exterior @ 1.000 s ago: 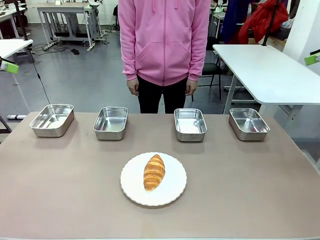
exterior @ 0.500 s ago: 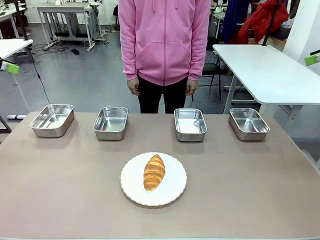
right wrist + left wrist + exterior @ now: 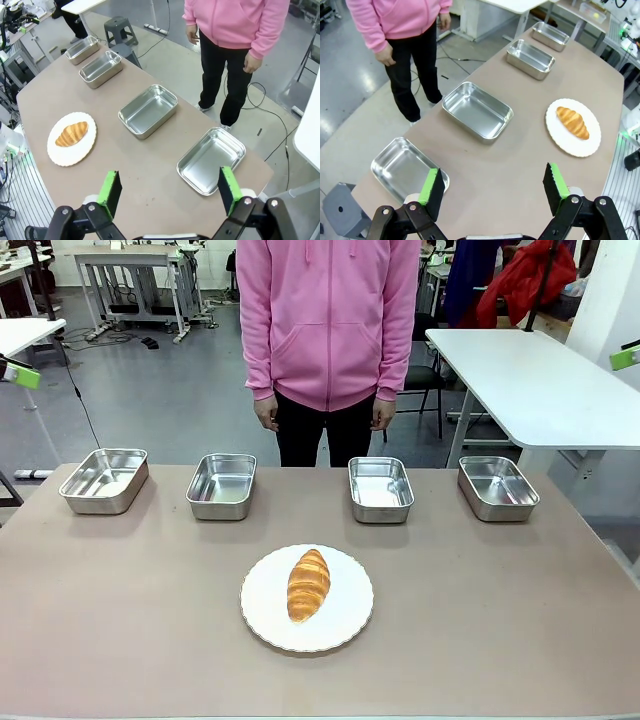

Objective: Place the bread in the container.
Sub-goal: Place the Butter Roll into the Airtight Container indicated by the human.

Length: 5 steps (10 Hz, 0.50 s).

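My left claw (image 3: 493, 187) and right claw (image 3: 169, 190) hang released above the surface (image 3: 120, 620); bread (image 3: 308, 584) sits central on its plate (image 3: 350, 625), reachable either way, pans (image 3: 221, 502) lined beyond.

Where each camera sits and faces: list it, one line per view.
Front: fixed on the robot's side, looking across the table at the standing person.
Left wrist: above the table's left end, looking along the row of pans; left gripper open at the bottom.
Right wrist: above the right end, looking along the same row; right gripper open at the bottom.
Shared: all three show the bread on its plate.
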### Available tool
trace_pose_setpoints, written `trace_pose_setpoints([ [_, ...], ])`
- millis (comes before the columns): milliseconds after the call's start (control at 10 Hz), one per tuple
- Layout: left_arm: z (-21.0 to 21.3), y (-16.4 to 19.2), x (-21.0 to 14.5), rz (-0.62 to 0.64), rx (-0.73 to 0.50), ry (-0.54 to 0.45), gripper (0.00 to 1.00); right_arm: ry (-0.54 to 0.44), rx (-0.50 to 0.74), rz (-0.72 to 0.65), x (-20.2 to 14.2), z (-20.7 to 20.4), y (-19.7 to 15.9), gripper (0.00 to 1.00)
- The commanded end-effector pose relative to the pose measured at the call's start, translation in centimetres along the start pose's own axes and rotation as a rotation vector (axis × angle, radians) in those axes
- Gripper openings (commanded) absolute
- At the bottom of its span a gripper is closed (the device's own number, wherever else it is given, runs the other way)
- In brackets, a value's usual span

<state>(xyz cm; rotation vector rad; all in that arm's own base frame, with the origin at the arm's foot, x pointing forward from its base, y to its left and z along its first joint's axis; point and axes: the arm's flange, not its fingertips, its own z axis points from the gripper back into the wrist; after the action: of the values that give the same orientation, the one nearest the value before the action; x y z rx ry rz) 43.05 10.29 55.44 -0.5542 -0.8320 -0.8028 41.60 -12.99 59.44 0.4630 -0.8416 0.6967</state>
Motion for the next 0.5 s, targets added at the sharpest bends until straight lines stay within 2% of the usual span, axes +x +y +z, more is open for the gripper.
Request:
trace_pose_setpoints([
  [0, 0.06, -0.02, -0.06, 0.003, -0.006, -0.004, 1.0, -0.001, 0.004, 0.006, -0.03, 0.01, 0.02, 1.0],
  [400, 0.06, -0.02, -0.06, 0.003, -0.006, -0.004, 1.0, -0.001, 0.004, 0.006, -0.03, 0.01, 0.02, 1.0],
])
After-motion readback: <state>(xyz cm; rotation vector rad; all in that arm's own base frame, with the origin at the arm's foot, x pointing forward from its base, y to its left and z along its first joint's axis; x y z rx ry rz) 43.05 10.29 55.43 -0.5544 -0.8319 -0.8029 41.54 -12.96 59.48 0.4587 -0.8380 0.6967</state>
